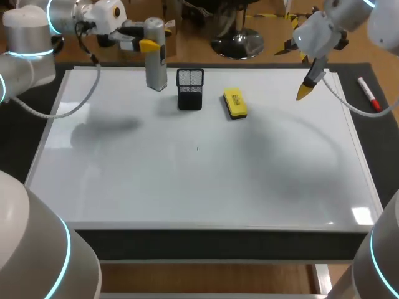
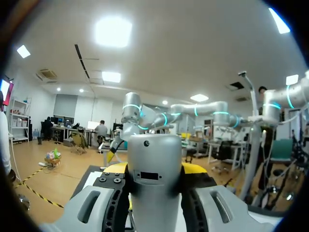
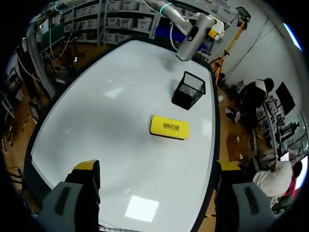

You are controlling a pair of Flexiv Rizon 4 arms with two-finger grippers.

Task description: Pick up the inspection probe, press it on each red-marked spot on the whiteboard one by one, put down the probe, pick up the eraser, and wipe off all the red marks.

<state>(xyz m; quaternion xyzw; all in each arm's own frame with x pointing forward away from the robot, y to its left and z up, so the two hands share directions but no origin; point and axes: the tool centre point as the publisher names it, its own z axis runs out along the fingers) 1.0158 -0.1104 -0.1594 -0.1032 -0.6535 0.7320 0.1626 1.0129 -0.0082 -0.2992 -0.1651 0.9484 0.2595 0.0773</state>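
At the far edge of the whiteboard (image 1: 187, 180) the left tool (image 1: 153, 45) pinches the probe (image 1: 156, 68), the right tool (image 3: 157, 166) hangs spread.

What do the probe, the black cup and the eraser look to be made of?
The probe looks like matte silver-grey metal or painted plastic; its even sheen leaves that open. The black cup is wire mesh, likely metal: you see through its walls. The eraser has a smooth yellow top, probably plastic; its underside is hidden.

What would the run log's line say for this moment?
left gripper: shut on inspection probe, upright | right gripper: open | eraser: on whiteboard | red marks: none visible
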